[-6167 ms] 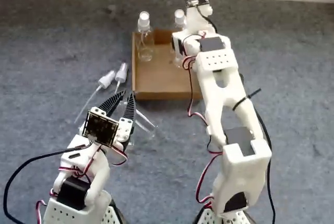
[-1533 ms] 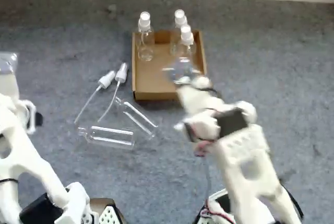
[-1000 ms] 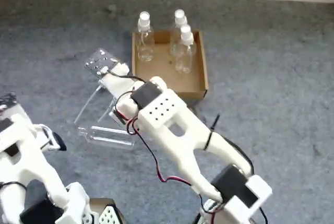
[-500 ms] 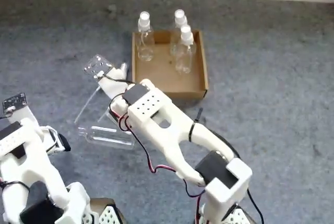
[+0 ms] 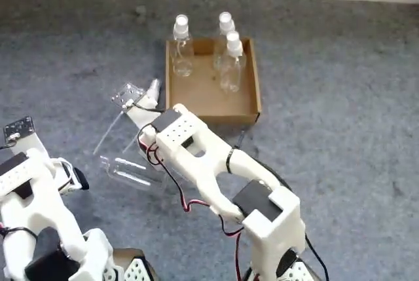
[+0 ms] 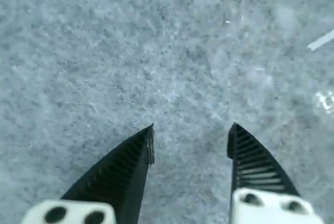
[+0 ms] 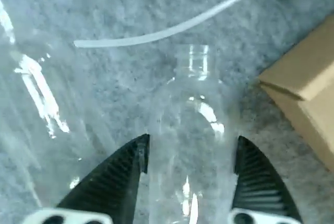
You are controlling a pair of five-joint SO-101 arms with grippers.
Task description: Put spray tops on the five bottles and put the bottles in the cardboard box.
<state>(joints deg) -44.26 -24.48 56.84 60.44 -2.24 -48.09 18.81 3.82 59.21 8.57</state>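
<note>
A clear uncapped bottle (image 7: pixel 192 104) lies on the grey carpet between the fingers of my right gripper (image 7: pixel 192 139), which is open and straddles the bottle's body. A second clear bottle (image 5: pixel 131 171) lies beside it, also seen at the left edge of the right wrist view. A loose spray top (image 5: pixel 152 88) with a long tube (image 7: pixel 172 28) lies just beyond the bottle's neck. Three capped bottles (image 5: pixel 232 65) stand in the cardboard box (image 5: pixel 213 101). My left gripper (image 6: pixel 192 127) hangs open over bare carpet at the near left.
The box corner (image 7: pixel 308 78) is close to the held-over bottle's neck. My right arm (image 5: pixel 196 156) stretches diagonally across the middle of the carpet. The left arm (image 5: pixel 33 183) stands at the near left edge. Carpet to the right of the box is bare.
My right arm swung from the box over to the lying bottles and lowered around one. The other lying bottle shifted slightly. My left arm drew back to the near left.
</note>
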